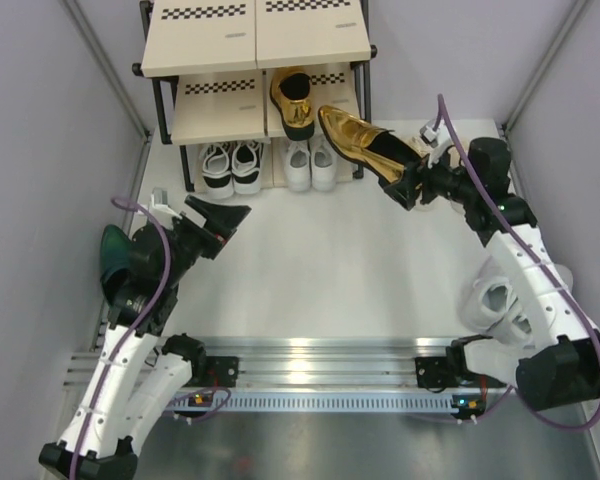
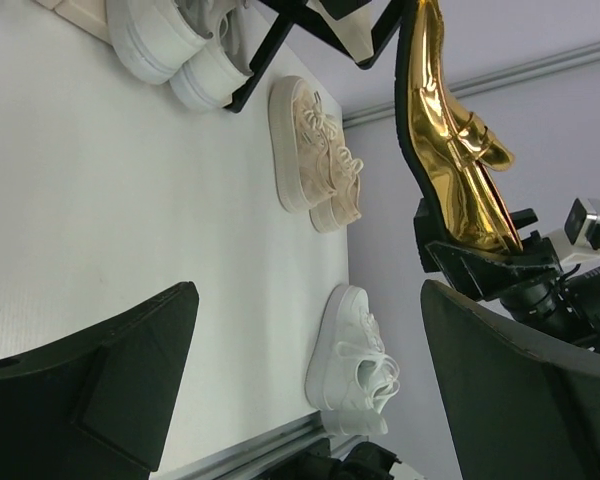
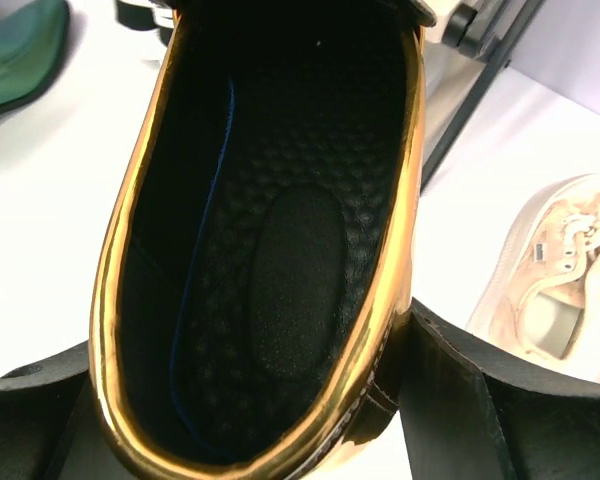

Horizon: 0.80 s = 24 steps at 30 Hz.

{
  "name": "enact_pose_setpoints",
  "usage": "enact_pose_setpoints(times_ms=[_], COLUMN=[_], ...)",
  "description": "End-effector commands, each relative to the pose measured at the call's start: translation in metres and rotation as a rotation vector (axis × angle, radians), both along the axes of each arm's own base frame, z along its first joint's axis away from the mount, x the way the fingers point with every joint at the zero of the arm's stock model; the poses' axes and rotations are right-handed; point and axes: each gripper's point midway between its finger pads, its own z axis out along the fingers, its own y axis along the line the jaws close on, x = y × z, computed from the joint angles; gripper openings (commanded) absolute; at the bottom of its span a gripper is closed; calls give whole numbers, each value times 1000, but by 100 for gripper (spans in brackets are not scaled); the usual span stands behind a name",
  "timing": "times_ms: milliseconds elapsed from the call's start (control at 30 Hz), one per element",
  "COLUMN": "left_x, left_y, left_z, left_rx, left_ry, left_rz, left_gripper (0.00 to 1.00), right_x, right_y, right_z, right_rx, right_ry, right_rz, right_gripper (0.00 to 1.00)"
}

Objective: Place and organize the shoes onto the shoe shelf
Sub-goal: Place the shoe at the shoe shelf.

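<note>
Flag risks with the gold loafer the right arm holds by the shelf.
1. The right hand pinches the held gold loafer at the heel only; the long toe could pivot or slip.
2. Its toe sits close to the shoe shelf frame and the shelved gold loafer; it could snag or knock that.

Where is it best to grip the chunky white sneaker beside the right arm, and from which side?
Probably the heel collar of the chunky white sneaker, from above: it stands on its sole with the opening up, so one finger can go inside the rim, one outside.
</note>
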Motion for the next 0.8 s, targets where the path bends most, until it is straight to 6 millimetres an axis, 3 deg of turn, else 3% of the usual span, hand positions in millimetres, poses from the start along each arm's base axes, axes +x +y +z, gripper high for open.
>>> enact_pose_setpoints(times_ms=[0,333,767], left_x=[-2,-11,-11], left_y=[8,18,21], left_z=[16,16,13], left_rx=[10,3,-7], left_ry=[-54,-59,-52], left_rz=[36,80,99], left_gripper=[98,98,98], right_x=[26,65,111], right_y=[12,33,32], right_z=[81,95,112], right_rx=[51,78,96], right_ry=[-283,-319,-366], right_rz=[-45,-119,-276], right_gripper=[0,0,0])
